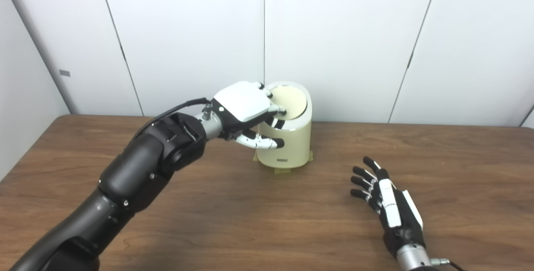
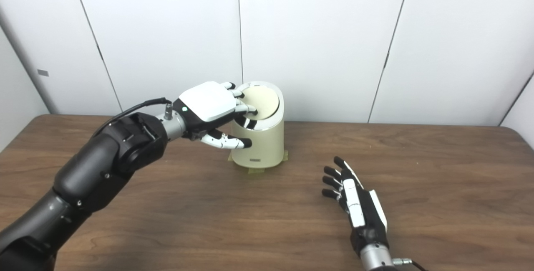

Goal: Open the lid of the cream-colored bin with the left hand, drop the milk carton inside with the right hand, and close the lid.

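The cream-colored bin [image 1: 290, 148] stands upright at the back middle of the table. Its round lid [image 1: 293, 100] slopes toward me, with a dark gap showing at its front rim. My left hand [image 1: 244, 106] is at the bin's front-left top. Its fingers [image 1: 275, 108] lie spread on the lid's near edge, and the thumb reaches across the bin's front wall. My right hand [image 1: 388, 200] hovers open and empty, fingers spread, over the table to the bin's front right. No milk carton is in view.
The brown wooden table [image 1: 250, 212] reaches back to white wall panels [image 1: 346, 33] just behind the bin. Tape tabs [image 1: 281, 171] show under the bin's base. My left forearm [image 1: 142, 166] crosses the table's left half.
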{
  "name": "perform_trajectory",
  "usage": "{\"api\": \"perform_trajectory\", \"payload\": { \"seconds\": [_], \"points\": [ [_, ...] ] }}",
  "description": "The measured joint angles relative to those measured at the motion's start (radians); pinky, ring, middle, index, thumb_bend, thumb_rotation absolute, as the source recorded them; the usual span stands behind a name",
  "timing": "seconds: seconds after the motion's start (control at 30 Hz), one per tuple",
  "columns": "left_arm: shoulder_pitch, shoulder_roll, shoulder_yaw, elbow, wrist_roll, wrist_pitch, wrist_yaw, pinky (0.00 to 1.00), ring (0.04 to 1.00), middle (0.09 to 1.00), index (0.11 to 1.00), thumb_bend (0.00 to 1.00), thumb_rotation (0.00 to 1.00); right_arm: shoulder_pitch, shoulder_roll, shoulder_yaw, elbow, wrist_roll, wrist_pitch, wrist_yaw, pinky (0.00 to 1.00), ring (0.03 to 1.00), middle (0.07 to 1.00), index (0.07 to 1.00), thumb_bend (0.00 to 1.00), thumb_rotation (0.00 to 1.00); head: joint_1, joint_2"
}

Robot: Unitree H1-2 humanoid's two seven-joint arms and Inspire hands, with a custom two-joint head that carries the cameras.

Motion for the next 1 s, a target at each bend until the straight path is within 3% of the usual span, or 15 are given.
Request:
{"api": "perform_trajectory", "payload": {
  "seconds": [0.5, 1.0],
  "points": [
    [-0.007, 0.001, -0.015, -0.005, -0.001, -0.005, -0.029, 0.95, 0.921, 0.861, 0.844, 0.60, 1.00, 0.002, 0.003, -0.004, 0.000, 0.002, 0.000, -0.001, 0.75, 0.829, 0.840, 0.924, 0.61, 1.00, -0.012, 0.020],
    [-0.047, 0.004, -0.088, 0.003, 0.051, -0.007, -0.040, 0.99, 0.950, 0.878, 0.860, 0.65, 1.00, 0.002, 0.011, -0.012, -0.005, 0.015, 0.000, -0.001, 0.73, 0.830, 0.858, 0.934, 0.60, 1.00, -0.025, 0.032]
  ]
}}
